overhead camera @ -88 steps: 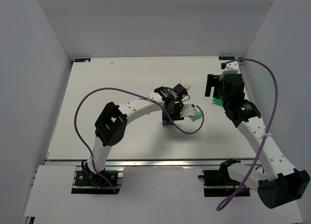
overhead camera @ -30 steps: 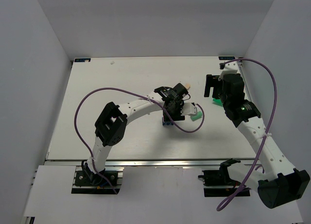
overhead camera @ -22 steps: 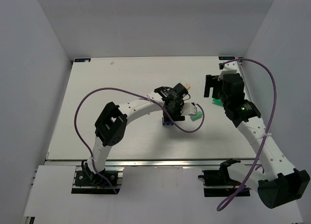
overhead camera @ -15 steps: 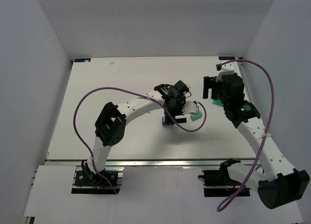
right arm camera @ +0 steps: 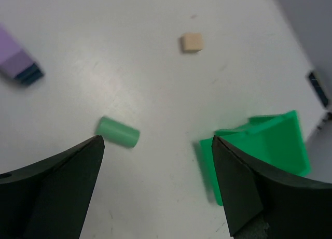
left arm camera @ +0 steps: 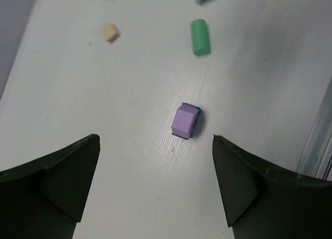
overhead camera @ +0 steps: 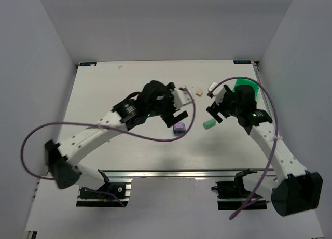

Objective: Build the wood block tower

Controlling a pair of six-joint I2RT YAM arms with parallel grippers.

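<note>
Stack of two up, both arms clear.
Lilac block (left arm camera: 185, 121) on dark blue block (right arm camera: 27, 75) mid-table; mint cylinder (left arm camera: 199, 37) near right, cream block (left arm camera: 109, 31) farther back. Left gripper (left arm camera: 155, 140) and right gripper (right arm camera: 155, 140) released, empty.

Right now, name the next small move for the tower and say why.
Probably lower the right gripper onto the mint green cylinder and close. The cylinder lies on its side, loose, near that open gripper, apart from the purple block stacked on the dark blue block. The left gripper is open too and holds nothing.
</note>
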